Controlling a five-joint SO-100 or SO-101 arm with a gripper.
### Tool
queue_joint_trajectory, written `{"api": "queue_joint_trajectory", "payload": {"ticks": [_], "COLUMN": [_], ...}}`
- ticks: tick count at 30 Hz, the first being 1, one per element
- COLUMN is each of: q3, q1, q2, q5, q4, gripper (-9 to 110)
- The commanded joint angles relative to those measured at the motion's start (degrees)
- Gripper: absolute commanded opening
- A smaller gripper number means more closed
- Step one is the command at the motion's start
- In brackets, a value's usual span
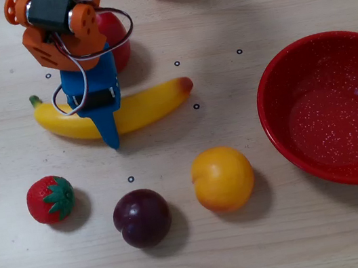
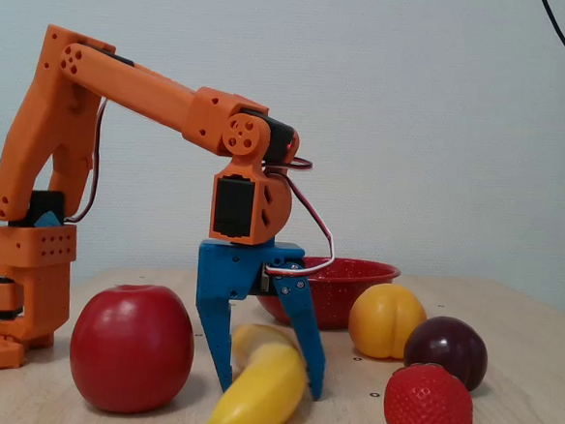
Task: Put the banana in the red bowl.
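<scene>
The yellow banana (image 1: 150,106) lies flat on the wooden table, its green stem to the left in the overhead view. My blue gripper (image 1: 102,116) stands over its middle, pointing down. The two fingers straddle the banana (image 2: 249,409), one on each side, and press against it in the fixed view. The gripper (image 2: 266,378) is shut on the banana, which still rests on the table. The red bowl (image 1: 269,108) sits empty at the right edge of the overhead view. In the fixed view the bowl (image 2: 356,270) shows behind the gripper.
A red apple (image 1: 116,38) sits just behind the gripper, partly hidden by the orange wrist. A strawberry (image 1: 50,199), a dark plum (image 1: 142,217) and a round yellow-orange fruit (image 1: 222,178) lie in front of the banana. The arm's base (image 2: 25,291) stands at the left.
</scene>
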Motion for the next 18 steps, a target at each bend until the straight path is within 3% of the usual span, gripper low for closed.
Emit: {"api": "queue_joint_trajectory", "payload": {"ticks": [1,10,18], "q3": [0.09,0.35,-6.06], "q1": [-1.41,-1.67,-1.14], "q2": [3.6,3.87,5.19], "q5": [1.23,3.34,-3.52], "q4": [-0.35,-0.18,4.83], "gripper": [23,0,0]}}
